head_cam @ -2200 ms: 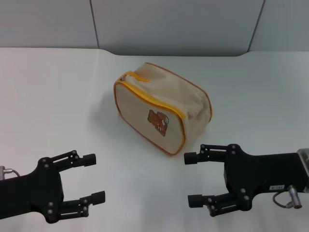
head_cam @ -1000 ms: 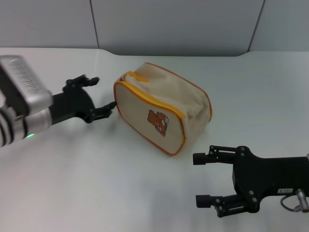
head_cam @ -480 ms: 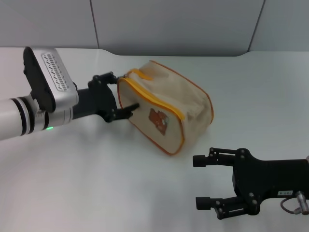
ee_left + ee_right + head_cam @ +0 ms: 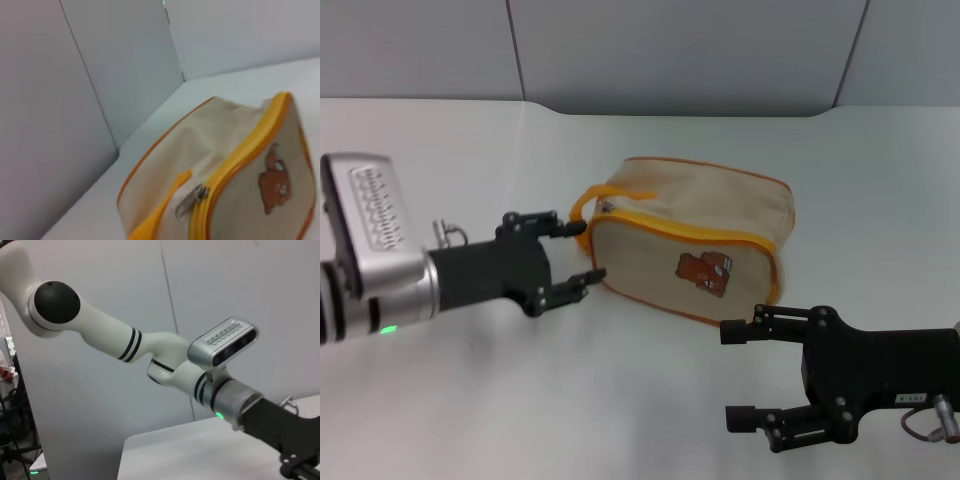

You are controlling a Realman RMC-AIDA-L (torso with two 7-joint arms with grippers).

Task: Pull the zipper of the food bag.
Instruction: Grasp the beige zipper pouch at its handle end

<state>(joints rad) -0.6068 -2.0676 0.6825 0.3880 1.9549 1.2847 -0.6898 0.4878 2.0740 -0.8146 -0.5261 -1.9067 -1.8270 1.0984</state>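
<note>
The beige food bag (image 4: 695, 235) lies on the white table (image 4: 470, 400), long side towards me, bear print (image 4: 700, 268) facing front. Its yellow zipper (image 4: 690, 233) runs along the top front edge. The silver pull tab (image 4: 605, 207) sits at the bag's left end, beside the orange strap loop (image 4: 585, 200). My left gripper (image 4: 586, 250) is open at that left end, just below the tab, holding nothing. The left wrist view shows the bag (image 4: 240, 200), the zipper (image 4: 245, 150) and the tab (image 4: 192, 200) close up. My right gripper (image 4: 728, 372) is open and empty in front of the bag.
A grey wall panel (image 4: 670, 50) stands behind the table's far edge. The right wrist view shows only my left arm (image 4: 220, 385) against the wall. Bare tabletop lies to the left and right of the bag.
The bag has swung round and slid right and nearer, now lying long side to the front. My left gripper has moved in to the bag's left end. The right arm stays still.
</note>
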